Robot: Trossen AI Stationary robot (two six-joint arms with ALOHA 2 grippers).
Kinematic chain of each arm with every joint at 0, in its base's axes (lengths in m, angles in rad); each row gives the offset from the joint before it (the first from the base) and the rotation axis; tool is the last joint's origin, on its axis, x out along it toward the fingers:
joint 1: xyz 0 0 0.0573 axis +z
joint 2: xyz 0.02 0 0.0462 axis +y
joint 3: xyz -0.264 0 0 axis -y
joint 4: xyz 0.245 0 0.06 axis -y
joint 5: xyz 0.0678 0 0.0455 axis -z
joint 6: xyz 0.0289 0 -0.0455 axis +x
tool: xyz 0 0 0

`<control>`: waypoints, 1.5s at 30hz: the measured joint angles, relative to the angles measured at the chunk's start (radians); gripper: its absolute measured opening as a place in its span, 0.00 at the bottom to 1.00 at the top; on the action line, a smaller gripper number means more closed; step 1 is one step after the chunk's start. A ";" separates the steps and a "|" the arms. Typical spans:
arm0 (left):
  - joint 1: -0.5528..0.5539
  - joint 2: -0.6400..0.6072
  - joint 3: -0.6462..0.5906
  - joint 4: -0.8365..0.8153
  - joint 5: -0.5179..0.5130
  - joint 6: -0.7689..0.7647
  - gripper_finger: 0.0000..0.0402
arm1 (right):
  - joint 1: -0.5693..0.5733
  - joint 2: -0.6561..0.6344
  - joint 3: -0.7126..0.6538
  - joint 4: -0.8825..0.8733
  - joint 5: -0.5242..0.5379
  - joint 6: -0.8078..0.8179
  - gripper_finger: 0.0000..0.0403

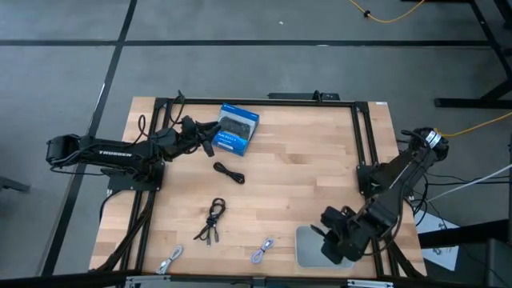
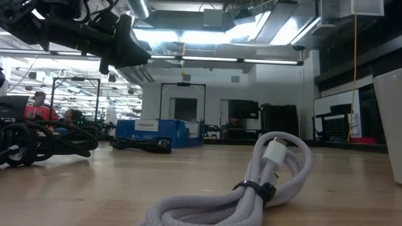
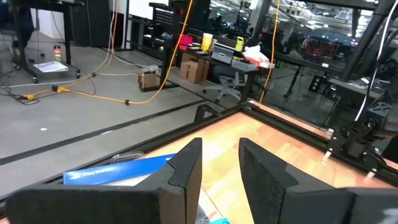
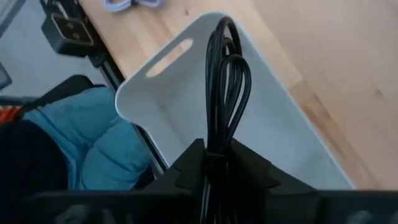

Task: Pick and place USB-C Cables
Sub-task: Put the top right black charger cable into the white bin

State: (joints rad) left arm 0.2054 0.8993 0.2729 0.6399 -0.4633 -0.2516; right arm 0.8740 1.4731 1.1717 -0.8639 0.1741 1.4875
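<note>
My right gripper (image 4: 217, 163) is shut on a black USB-C cable (image 4: 225, 81) above the pale grey bin (image 4: 261, 124) near the table's right near corner (image 1: 308, 246). My left gripper (image 3: 221, 168) is open and hovers by the blue box (image 1: 238, 128) at the far left. On the wood lie a black cable (image 1: 230, 172), a black bundle (image 1: 212, 220) and two light grey cables (image 1: 170, 260) (image 1: 262, 252). In the low view, a grey cable (image 2: 251, 182) lies close in front. My right gripper pinches the black cable bundle between its two fingers at one end of the loops (image 4: 216, 149). The loops run forward along the fingers and stand clear over the bin's inside. The fingers hide how far back the cable reaches.
The blue box (image 3: 118, 171) shows below my left fingers, resting flat on the table. A black frame rail (image 1: 364, 136) runs along the far and right edges. Bare wood lies between the cables and the bin. The bin's wall (image 2: 391, 125) stands at the low view's right edge.
</note>
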 joint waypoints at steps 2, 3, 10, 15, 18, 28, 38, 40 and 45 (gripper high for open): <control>0.000 0.000 0.000 0.000 0.000 0.000 0.25 | 0.009 0.000 0.000 -0.001 -0.001 -0.001 0.18; 0.000 0.000 0.000 0.000 0.000 0.000 0.25 | 0.011 0.000 0.000 0.000 -0.001 -0.002 0.18; 0.000 0.000 0.000 0.000 0.000 0.000 0.25 | 0.015 0.000 0.000 -0.001 -0.102 -0.053 0.19; 0.000 0.000 0.000 0.000 0.000 -0.001 0.25 | 0.015 0.000 -0.001 0.000 -0.166 -0.221 0.20; 0.000 0.000 0.000 0.000 0.000 -0.002 0.25 | 0.015 0.000 -0.001 0.000 -0.169 -0.263 0.20; 0.000 0.000 0.000 0.000 0.000 -0.003 0.25 | 0.015 0.000 -0.001 0.035 -0.169 -0.260 0.20; 0.000 0.000 0.000 0.000 0.000 -0.003 0.25 | 0.014 0.000 -0.001 0.026 -0.195 -0.187 0.20; 0.000 0.000 0.000 0.000 0.000 -0.005 0.25 | 0.014 0.000 -0.001 0.016 -0.195 -0.187 0.20; 0.000 0.000 0.000 0.000 0.000 -0.008 0.25 | 0.012 0.000 -0.002 -0.023 -0.204 -0.187 0.20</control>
State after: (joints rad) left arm 0.2054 0.8993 0.2729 0.6403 -0.4633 -0.2596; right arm 0.8858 1.4731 1.1702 -0.8865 -0.0301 1.3009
